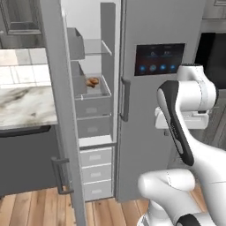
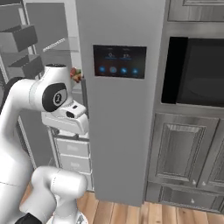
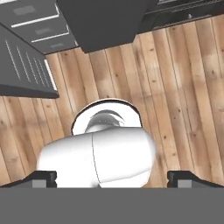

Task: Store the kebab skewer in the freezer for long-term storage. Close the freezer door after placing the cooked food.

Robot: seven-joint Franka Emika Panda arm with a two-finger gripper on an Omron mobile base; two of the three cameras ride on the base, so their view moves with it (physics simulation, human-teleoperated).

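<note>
The kebab skewer [image 1: 92,82] lies on a white shelf inside the open freezer [image 1: 92,110], so the storing step looks done; what remains is to shut the freezer door [image 1: 59,110], which stands swung wide toward the camera, its edge and handle [image 1: 59,174] facing the room. The claw [image 3: 112,179] points down at the wooden floor [image 3: 175,87], its two dark tips set wide apart and holding nothing. The next move likely calls for swinging the arm round to the door's outer face and pushing it home. The skewer is too small to tell its long axis for certain; it seems to lie roughly across the shelf.
</note>
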